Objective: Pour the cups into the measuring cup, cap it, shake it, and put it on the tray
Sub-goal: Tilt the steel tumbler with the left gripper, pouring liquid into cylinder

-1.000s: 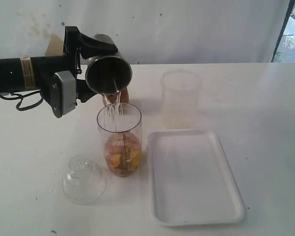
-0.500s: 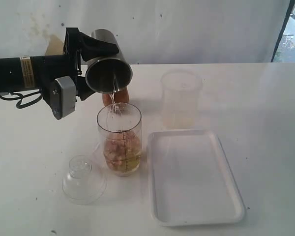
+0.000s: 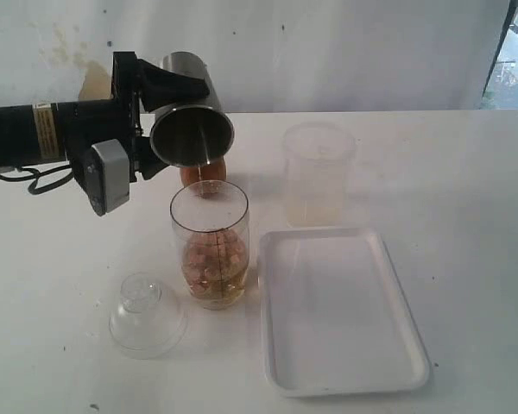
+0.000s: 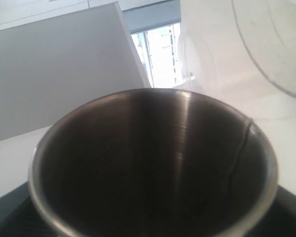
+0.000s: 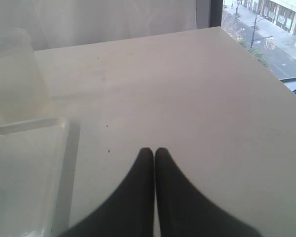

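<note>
L gripper [image 3: 155, 121], upper left of frame, jaws wide around tilted steel tumbler [image 3: 190, 129], mouth just above measuring cup [image 3: 210, 246], center-left. Tray [image 3: 337, 310] lower right. R gripper [image 5: 154, 153] pinched together, holding 0 items.

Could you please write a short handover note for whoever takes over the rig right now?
Left gripper: shut on the steel tumbler, tipped over the measuring cup; no stream, tumbler looks empty.
Right gripper: jaws shut, holding nothing, above the table by the tray.
Wooden cup stands behind the measuring cup; contents unseen. Cap lies on the table.
To do: set tumbler down, cap, shake, place on tray.
</note>
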You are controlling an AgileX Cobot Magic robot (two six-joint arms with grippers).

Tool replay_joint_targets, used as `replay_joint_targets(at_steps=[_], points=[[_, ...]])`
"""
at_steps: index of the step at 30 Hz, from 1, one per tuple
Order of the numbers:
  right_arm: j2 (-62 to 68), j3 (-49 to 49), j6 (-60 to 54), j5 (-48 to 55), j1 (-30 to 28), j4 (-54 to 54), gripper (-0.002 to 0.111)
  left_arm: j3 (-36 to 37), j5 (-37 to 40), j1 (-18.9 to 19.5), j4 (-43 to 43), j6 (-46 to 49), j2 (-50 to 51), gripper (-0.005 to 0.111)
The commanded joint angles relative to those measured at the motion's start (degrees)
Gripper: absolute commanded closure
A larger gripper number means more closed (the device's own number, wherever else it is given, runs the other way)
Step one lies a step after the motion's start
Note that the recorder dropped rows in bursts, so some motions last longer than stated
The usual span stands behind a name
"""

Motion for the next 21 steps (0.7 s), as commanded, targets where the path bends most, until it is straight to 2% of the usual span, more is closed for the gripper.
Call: replay_joint_targets(at_steps=[1, 15, 21], points=[[0.00, -0.06, 0.27, -0.19, -0.01, -0.02, 0.108, 1.71, -4.36, -0.16, -1.44, -0.05, -1.05, 0.107], [0.00, -0.06, 0.27, -0.19, -0.01, -0.02, 0.108, 1.93, -4.01, -0.16, -2.29, 1.75, -1.05, 0.107], [0.00, -0.06, 0.27, -0.19, -0.01, -0.02, 0.108, 2.06, -4.33, -0.16, -3.35, -6.90, -1.05, 0.107]])
